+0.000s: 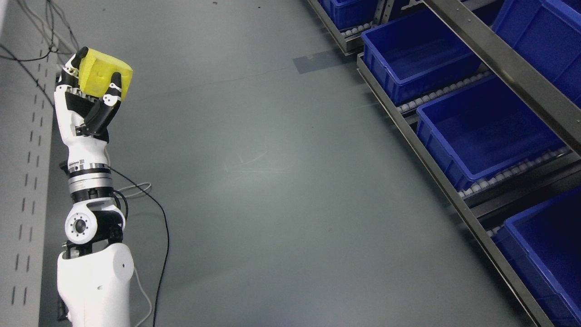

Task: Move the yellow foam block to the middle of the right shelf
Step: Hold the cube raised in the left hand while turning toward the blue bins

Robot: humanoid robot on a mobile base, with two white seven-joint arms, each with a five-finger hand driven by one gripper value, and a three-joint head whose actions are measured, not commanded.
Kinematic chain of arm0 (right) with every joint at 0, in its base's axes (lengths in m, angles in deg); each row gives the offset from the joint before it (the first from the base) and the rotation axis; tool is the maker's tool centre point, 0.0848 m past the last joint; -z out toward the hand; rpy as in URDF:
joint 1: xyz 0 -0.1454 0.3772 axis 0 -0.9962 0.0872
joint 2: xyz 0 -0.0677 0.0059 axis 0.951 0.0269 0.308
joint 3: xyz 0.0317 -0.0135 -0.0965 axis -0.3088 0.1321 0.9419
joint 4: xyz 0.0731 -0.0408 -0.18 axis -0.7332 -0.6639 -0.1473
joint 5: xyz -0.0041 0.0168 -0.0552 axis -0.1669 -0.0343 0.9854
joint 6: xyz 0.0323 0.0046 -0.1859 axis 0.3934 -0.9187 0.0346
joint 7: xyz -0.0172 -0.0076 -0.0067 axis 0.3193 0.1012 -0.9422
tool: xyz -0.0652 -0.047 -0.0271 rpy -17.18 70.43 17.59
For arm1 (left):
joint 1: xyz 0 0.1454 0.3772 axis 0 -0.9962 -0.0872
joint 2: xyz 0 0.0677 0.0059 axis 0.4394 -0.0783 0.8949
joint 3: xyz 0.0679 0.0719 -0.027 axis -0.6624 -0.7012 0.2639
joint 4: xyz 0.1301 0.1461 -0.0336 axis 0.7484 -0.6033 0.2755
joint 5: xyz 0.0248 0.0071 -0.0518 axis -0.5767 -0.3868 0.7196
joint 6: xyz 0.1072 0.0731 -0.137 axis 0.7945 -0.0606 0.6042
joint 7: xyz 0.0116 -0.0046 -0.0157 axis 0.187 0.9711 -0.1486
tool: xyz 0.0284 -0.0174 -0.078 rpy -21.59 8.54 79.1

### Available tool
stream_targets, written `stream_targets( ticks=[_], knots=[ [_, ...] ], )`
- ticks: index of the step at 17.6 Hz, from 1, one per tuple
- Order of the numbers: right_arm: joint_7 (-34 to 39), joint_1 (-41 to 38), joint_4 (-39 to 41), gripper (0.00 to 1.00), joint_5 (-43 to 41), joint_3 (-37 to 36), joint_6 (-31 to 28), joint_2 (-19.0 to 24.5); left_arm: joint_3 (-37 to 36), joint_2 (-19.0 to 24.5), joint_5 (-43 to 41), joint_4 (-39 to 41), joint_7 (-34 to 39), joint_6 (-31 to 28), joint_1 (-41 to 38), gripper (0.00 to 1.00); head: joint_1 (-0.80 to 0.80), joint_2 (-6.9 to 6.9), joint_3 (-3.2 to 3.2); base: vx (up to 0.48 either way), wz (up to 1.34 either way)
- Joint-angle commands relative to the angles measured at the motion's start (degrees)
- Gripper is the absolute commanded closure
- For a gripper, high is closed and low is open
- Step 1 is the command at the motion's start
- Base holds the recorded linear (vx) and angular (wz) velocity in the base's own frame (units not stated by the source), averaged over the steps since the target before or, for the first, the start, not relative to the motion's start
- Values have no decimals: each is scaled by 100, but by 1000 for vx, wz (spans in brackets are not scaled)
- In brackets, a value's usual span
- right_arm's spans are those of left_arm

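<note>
Head view: left hand gripping yellow foam block, held high; block long axis tilted toward upper left.

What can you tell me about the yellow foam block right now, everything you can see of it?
The yellow foam block is a bright yellow, boxy piece with soft, slightly dented faces and rounded edges. It is held aloft at the upper left of the head view, tilted, in the left hand, whose black-tipped fingers wrap its near sides. It is far across the floor from the blue bins.

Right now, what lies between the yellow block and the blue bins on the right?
Head view: only bare grey floor between the block in the left hand and the bins.
</note>
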Motion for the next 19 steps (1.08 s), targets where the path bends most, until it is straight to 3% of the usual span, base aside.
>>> stream_targets(
  ticks=[1,11,19],
  knots=[
    [3,8,100,0,0,0,-4,-100,-75,100,25,2,-16,9,0,68,0,0,0,385,-309],
    [3,8,100,0,0,0,-4,-100,-470,100,113,46,-60,333,-166,68,0,0,0,330,-636],
    [3,8,100,0,0,0,-4,-100,-2192,100,113,1004,-394,589,8,68,0,0,0,288,-639]
  ],
)
